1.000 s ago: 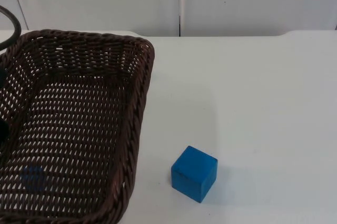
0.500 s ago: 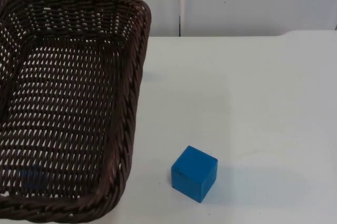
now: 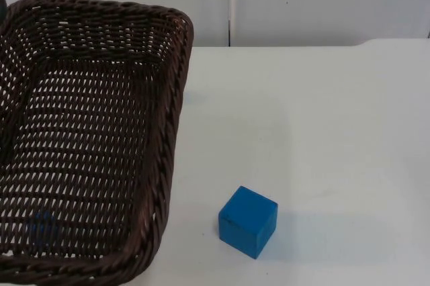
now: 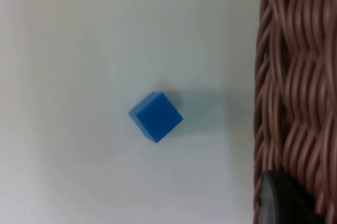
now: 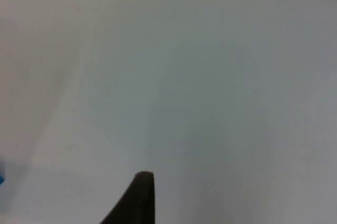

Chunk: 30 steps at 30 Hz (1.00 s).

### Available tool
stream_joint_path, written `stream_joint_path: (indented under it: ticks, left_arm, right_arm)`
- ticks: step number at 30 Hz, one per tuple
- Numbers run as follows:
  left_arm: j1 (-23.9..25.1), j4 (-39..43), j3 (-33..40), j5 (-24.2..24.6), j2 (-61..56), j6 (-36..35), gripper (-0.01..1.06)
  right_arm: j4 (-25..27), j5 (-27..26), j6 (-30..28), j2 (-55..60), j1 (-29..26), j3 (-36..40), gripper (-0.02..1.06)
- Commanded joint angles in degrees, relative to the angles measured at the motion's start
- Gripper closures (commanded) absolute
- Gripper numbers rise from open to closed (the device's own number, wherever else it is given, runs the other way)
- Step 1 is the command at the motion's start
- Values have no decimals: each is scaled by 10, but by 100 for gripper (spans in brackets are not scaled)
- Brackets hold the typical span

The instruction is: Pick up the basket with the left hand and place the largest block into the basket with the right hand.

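The dark wicker basket [image 3: 87, 138] is lifted off the white counter [image 3: 322, 131]; the larger blue block [image 3: 248, 221] sits right of it. The left wrist view shows a smaller blue block [image 4: 156, 116] on the counter, beside the rim. The left gripper's [image 4: 279, 203] fingers rest on the rim and the right gripper [image 5: 138, 203] hangs over bare counter; I cannot tell either grip.

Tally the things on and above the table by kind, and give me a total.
Baskets: 1, the brown wicker basket.
Blocks: 2, the blue block on the table, and a smaller blue block seen through the basket's weave.
Total: 3.

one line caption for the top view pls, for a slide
Dark wicker basket beside a blue block on the white table.
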Motion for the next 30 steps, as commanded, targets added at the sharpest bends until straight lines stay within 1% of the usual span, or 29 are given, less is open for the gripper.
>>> stream_joint_path:
  ticks: [1,2,4,6,7,11,12,15,18,19,20,22,23,24,25,26,30]
  left_arm:
    - [1,-12,1,3,-2,-2,105]
    - [1,-12,1,3,-2,-2,105]
    - [1,-12,1,4,2,-2,105]
    - [1,-12,1,6,8,-2,105]
    - [1,-12,1,6,8,-2,105]
    - [1,-17,1,3,30,-2,105]
    - [1,-17,1,3,30,-2,105]
    - [1,-19,1,4,38,-2,105]
    - [1,-23,1,-1,40,-2,105]
    - [1,-23,1,-1,40,-2,105]
    - [1,-23,1,-2,41,-2,105]
    - [1,-23,1,-4,42,-2,105]
    - [1,-23,1,-3,42,-2,105]
    - [1,-21,1,0,42,-2,105]
    - [1,-21,1,0,42,-2,105]
    - [1,-18,1,2,42,-2,105]
    - [1,-15,1,1,42,-2,105]
  right_arm:
    - [1,-24,-25,42,-2,-27,-1]
    - [1,-24,-25,42,-2,-27,-1]
    - [3,-39,-41,78,-2,-51,-1]
    - [18,-46,-62,123,-2,-73,-1]
    - [18,-46,-62,123,-2,-73,-1]
    - [82,-63,-140,214,-2,-122,-1]
    - [82,-63,-140,214,-2,-122,-1]
    - [112,-63,-188,273,-2,-150,-1]
    - [134,-65,-207,310,-2,-165,-1]
    - [134,-65,-207,310,-2,-165,-1]
    - [143,-69,-220,323,-2,-167,-1]
    - [174,-74,-280,344,-2,-167,-1]
    - [198,-75,-312,361,-2,-167,-1]
    - [209,-75,-324,364,-2,-167,-1]
    - [209,-75,-324,364,-2,-167,-1]
    - [233,-75,-346,377,-2,-167,-1]
    - [284,-71,-348,405,-2,-167,-1]
